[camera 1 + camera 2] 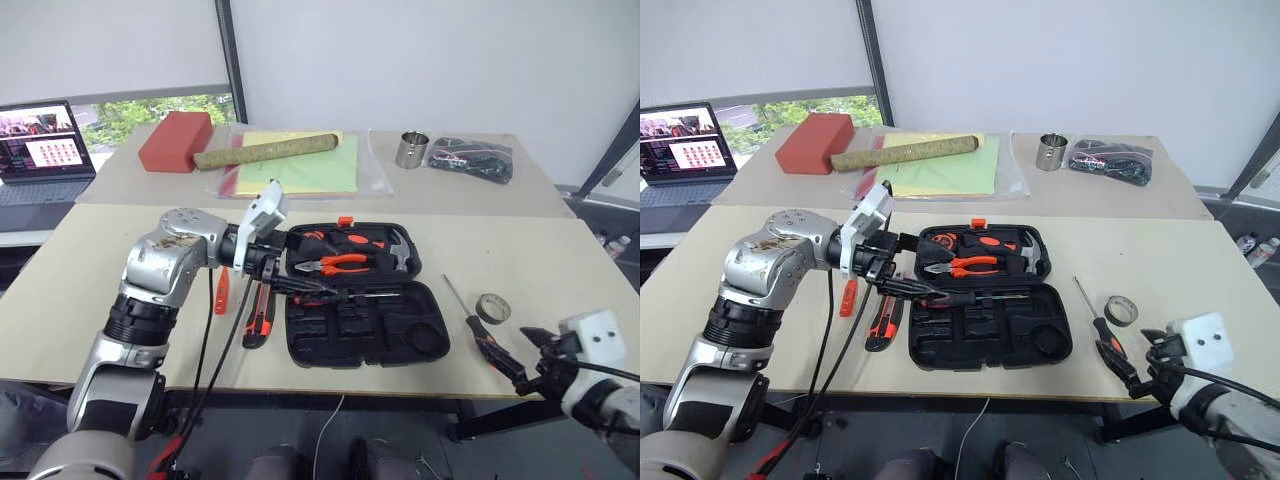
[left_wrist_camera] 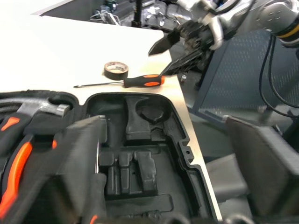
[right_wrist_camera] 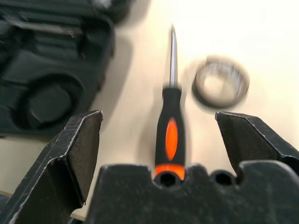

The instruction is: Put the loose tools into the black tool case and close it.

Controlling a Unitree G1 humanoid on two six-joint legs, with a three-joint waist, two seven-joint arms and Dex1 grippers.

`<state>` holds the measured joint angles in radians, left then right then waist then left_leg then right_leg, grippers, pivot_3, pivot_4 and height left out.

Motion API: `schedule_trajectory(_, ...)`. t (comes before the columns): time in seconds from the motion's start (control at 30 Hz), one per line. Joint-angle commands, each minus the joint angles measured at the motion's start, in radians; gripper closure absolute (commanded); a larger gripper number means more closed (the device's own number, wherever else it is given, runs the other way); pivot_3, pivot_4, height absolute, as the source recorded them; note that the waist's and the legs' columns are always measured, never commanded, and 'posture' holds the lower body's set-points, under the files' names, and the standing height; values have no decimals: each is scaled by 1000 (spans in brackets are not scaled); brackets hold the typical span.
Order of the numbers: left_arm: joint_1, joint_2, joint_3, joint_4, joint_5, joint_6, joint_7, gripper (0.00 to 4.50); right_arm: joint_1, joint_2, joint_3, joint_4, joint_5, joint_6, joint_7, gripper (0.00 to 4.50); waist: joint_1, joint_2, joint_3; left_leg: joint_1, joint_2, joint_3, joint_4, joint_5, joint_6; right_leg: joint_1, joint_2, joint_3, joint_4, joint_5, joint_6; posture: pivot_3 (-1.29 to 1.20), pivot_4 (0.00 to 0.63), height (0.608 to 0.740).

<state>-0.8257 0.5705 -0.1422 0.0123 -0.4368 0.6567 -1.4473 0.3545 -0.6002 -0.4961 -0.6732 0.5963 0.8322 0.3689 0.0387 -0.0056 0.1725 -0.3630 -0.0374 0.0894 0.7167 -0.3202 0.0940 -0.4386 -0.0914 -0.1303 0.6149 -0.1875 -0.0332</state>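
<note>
Right gripper (image 1: 528, 362), jaws spread, hovers by a loose black-and-orange-handled screwdriver (image 1: 476, 331) beside the grey tape roll (image 1: 493, 308); the rounded black plastic tool case (image 1: 352, 296) lies open. Left wrist view: wide-open left gripper (image 2: 163, 172) over empty recesses. Right wrist view: screwdriver between the open jaws, ungrasped.

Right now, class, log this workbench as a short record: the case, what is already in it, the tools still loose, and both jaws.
case: black tool case open on the table
in case: pliers, hammer, one screwdriver
loose, right of case: screwdriver, tape roll
loose, left of case: utility knife, small orange tester screwdriver
left gripper: jaws open, over the case's left edge
right gripper: jaws open, either side of the loose screwdriver's handle
</note>
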Motion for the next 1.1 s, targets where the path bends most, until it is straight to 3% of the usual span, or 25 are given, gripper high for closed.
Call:
schedule_trajectory(0.03, -1, 21, -2, -43, -27, -8, -15, 70, -22, 20, 28, -3, -10, 1, -23, 0, -1, 0, 0, 1, 0, 0, -1, 0, 0, 0, 1, 1, 0, 0, 0, 0, 150, 737)
schedule_trajectory(0.13, 1, 43, -10, -61, -49, 6, -42, 70, -43, 34, 80, 27, -35, -6, -34, 0, -5, 0, 0, 2, 0, 1, -1, 1, 0, 0, 2, 1, 0, 0, -1, 0, 150, 737)
schedule_trajectory(0.23, 0, 59, -14, -66, -62, 8, -51, 0, -69, 52, 102, 64, -57, -25, -48, 866, -8, 0, 0, 2, 0, 1, -2, 1, 0, 0, 2, 1, 0, -1, -2, 0, 150, 737)
schedule_trajectory(0.27, 1, 66, -16, -67, -63, 7, -55, 0, -71, 55, 106, 74, -67, -37, -46, 970, -8, 0, 0, 2, 0, 1, -2, 1, 0, 0, 2, 2, 0, -1, -1, 0, 150, 737)
schedule_trajectory(0.53, 20, 105, -18, -81, -63, -2, -67, 0, -41, 64, 62, 52, -87, -101, -24, 3539, -13, 1, 0, 2, 0, 1, -3, 1, 0, 0, 2, 2, 0, -1, -2, 0, 150, 737)
schedule_trajectory(0.67, 58, 182, -25, -119, -73, 3, -130, 0, -104, -24, -46, -40, 79, -69, 92, 3538, -21, 3, 1, 2, 0, 1, -3, 1, 0, 0, 2, 2, 0, -1, -2, 0, 150, 737)
schedule_trajectory(0.77, 80, 227, -26, -124, -71, -15, -164, 0, -180, -150, -39, -39, 157, -59, 223, 3539, -30, 4, 2, 4, 0, 3, -3, 1, -1, 0, 2, 4, 1, -1, -2, 0, 150, 737)
schedule_trajectory(0.83, 92, 240, -23, -114, -58, -39, -159, 0, -243, -248, 22, -4, 145, -82, 322, 3539, -27, 3, 2, 6, 1, 3, -4, 1, -1, 1, 3, 4, 1, -1, -2, 0, 150, 737)
schedule_trajectory(0.93, 115, 262, -8, -105, -51, -63, -152, 0, -423, -371, 223, 129, 43, -178, 493, 3539, -26, 3, 2, 7, 1, 2, -5, 1, -1, 1, 3, 4, 1, -2, -2, 0, 150, 737)
schedule_trajectory(1.1, 135, 267, 12, -108, -47, -84, -107, 0, -667, -414, 511, 351, -160, -424, 749, 3539, -21, 2, 3, 4, 1, 3, -5, 4, 6, -1, 3, 4, 0, -2, -3, 0, 150, 737)
